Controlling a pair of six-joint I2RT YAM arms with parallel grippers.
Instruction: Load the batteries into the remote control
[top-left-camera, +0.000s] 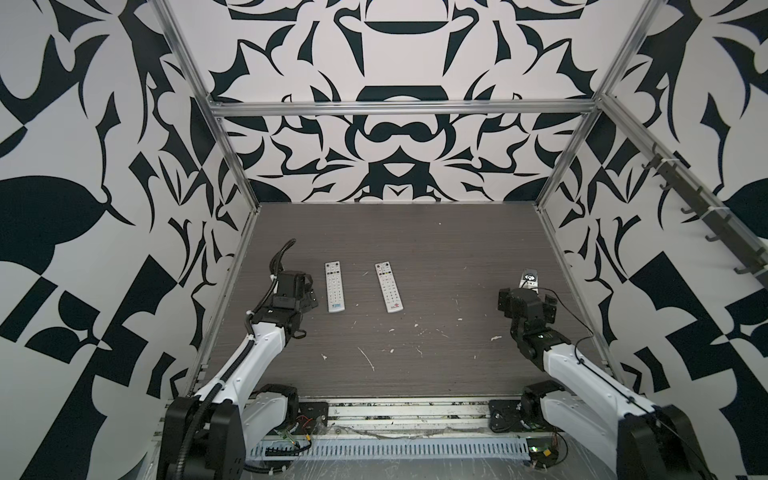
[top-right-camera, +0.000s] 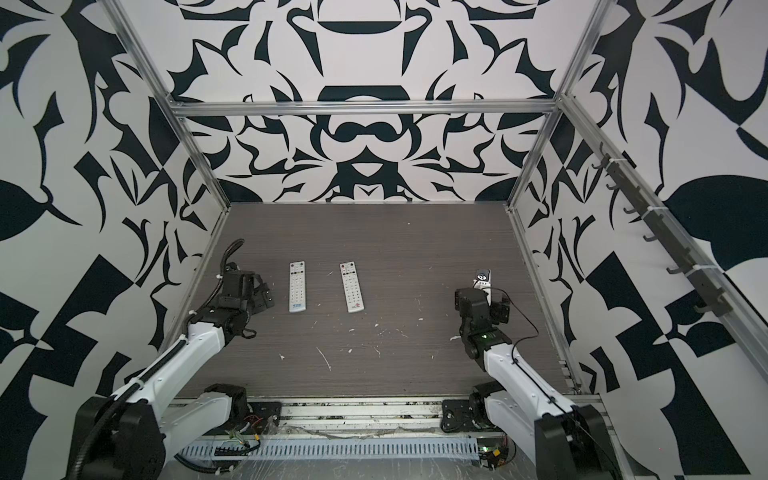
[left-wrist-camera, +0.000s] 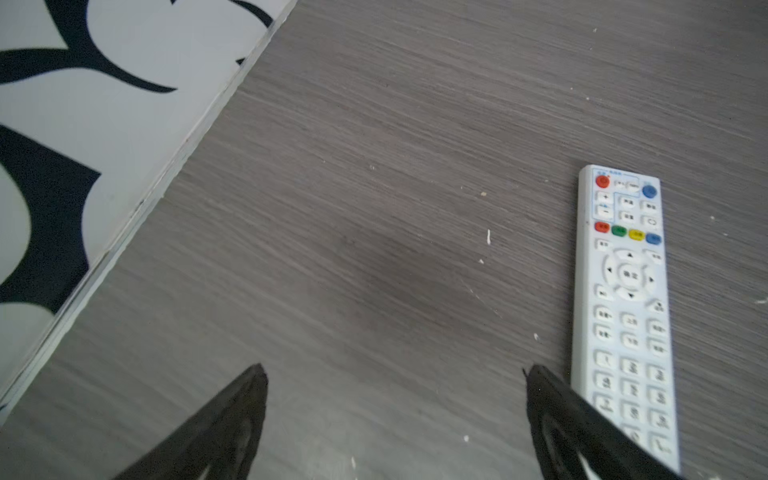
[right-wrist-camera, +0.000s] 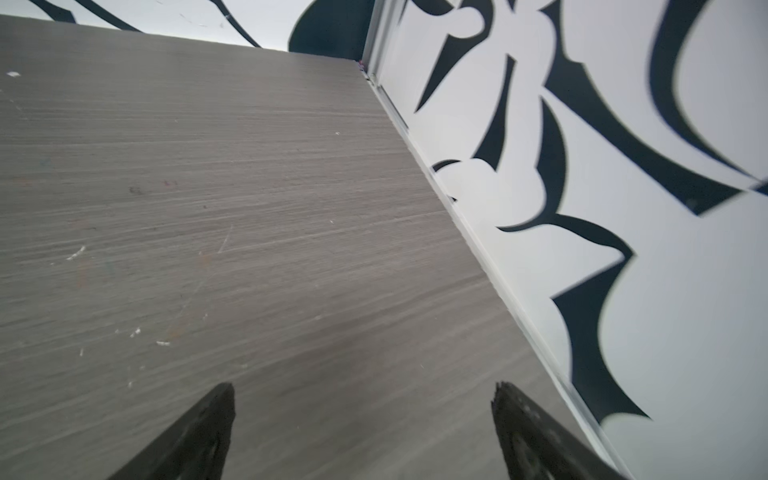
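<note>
Both arms' jaws gape wide, empty; a white remote (top-left-camera: 335, 286) lies face-up near a second remote (top-left-camera: 389, 286) on the surface (top-left-camera: 419, 241).

On left remote (left-wrist-camera: 623, 316) I make out plus, minus, arrow marks, digits 1 2 3; other key labels blurred. Right remote (top-left-camera: 389, 286) logo: unreadable.

white arm shells (top-left-camera: 259, 351), black joints (top-left-camera: 286, 286), ribbed conduit (top-left-camera: 284, 249), left claw (left-wrist-camera: 395, 370) seemingly black
</note>
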